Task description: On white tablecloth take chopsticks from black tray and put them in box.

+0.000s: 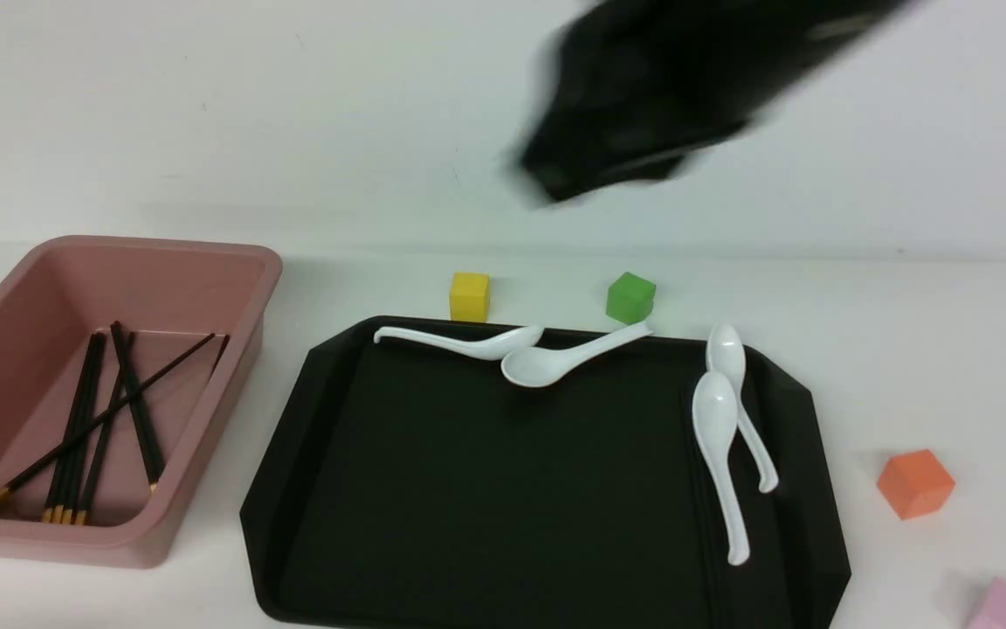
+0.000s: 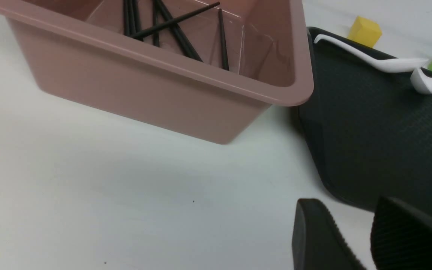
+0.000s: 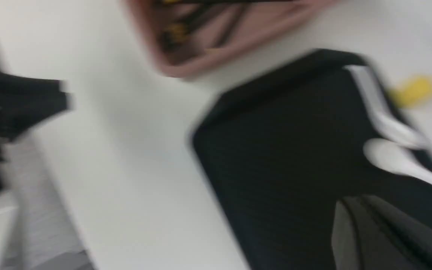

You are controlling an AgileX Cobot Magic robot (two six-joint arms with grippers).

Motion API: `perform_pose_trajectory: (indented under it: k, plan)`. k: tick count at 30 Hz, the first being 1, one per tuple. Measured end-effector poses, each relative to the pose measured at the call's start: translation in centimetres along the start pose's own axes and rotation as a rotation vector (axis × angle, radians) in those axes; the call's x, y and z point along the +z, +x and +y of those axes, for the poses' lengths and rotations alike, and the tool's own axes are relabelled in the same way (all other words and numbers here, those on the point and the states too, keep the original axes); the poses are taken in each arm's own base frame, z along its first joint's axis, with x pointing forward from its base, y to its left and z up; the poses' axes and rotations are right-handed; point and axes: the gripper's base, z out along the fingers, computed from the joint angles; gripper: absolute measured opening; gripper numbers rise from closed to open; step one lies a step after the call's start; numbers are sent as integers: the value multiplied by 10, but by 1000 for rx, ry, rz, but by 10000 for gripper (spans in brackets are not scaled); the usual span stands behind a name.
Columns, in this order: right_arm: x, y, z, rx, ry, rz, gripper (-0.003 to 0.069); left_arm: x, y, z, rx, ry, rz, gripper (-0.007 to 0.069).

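Several black chopsticks (image 1: 93, 411) with gold ends lie inside the pink box (image 1: 232, 262) at the left on the white tablecloth (image 1: 905, 349). The black tray (image 1: 468, 489) in the middle holds only white spoons; no chopsticks show on it. My right arm (image 1: 643, 105) is a blurred black mass high above the tray's far edge. In the right wrist view my right gripper (image 3: 354, 204) looks shut and empty over the tray (image 3: 294, 150). My left gripper (image 2: 347, 204) shows only in the left wrist view, slightly open and empty, over cloth between the box (image 2: 163, 86) and the tray (image 2: 369, 131).
Several white spoons (image 1: 564, 356) lie along the tray's far and right sides. A yellow cube (image 1: 469, 296) and a green cube (image 1: 630, 297) stand behind the tray. An orange cube (image 1: 915, 482) and a pink cube (image 1: 1005, 607) sit at the right.
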Motion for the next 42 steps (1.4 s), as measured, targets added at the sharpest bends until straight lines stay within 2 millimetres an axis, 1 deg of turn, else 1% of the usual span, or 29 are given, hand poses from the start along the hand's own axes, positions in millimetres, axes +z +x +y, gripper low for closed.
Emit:
perform_pose_trajectory:
  k: [1, 3, 4, 5, 6, 8, 9, 10, 12, 13, 14, 15, 18, 19, 22, 26, 31, 42]
  plan:
    - [-9, 5, -1, 1, 19, -6, -13, 0, 0, 0, 0, 0, 0, 238]
    - [-44, 31, -1, 4, 75, -26, -13, 0, 0, 0, 0, 0, 0, 238]
    - [-44, 31, -1, 6, 75, -26, -13, 0, 0, 0, 0, 0, 0, 238]
    - [-66, 53, 0, 16, 108, -42, -11, 0, 0, 0, 0, 0, 0, 238]
    - [-79, 68, 0, 29, 126, -51, -10, 0, 0, 0, 0, 0, 0, 238]
    - [-97, 100, 2, 42, 147, -66, -9, 0, 0, 0, 0, 0, 0, 238]
    - [-105, 121, 4, 53, 154, -97, -8, 0, 0, 0, 0, 0, 0, 238]
    - [-107, 129, 4, 52, 157, -101, -8, 0, 0, 0, 0, 0, 0, 238]
    - [-111, 166, 8, 51, 157, -214, -8, 0, 0, 0, 0, 0, 0, 238]
    - [-110, 173, 9, 53, 156, -235, -7, 0, 0, 0, 0, 0, 0, 238]
    - [-100, 205, 12, 72, 139, -306, -6, 0, 0, 0, 0, 0, 0, 238]
    - [-92, 221, 14, 89, 127, -347, -6, 0, 0, 0, 0, 0, 0, 238]
    - [-64, 257, 16, 126, 107, -423, -6, 0, 0, 0, 0, 0, 0, 238]
    - [-56, 264, 16, 129, 104, -442, -6, 0, 0, 0, 0, 0, 0, 238]
    - [-32, 279, 16, 126, 97, -507, -1, 0, 0, 0, 0, 0, 0, 238]
    - [-17, 286, 16, 123, 91, -551, 1, 0, 0, 0, 0, 0, 0, 238]
    - [-11, 289, 16, 122, 90, -563, 1, 0, 0, 0, 0, 0, 0, 238]
    - [-11, 289, 16, 122, 90, -564, 13, 0, 0, 0, 0, 0, 0, 238]
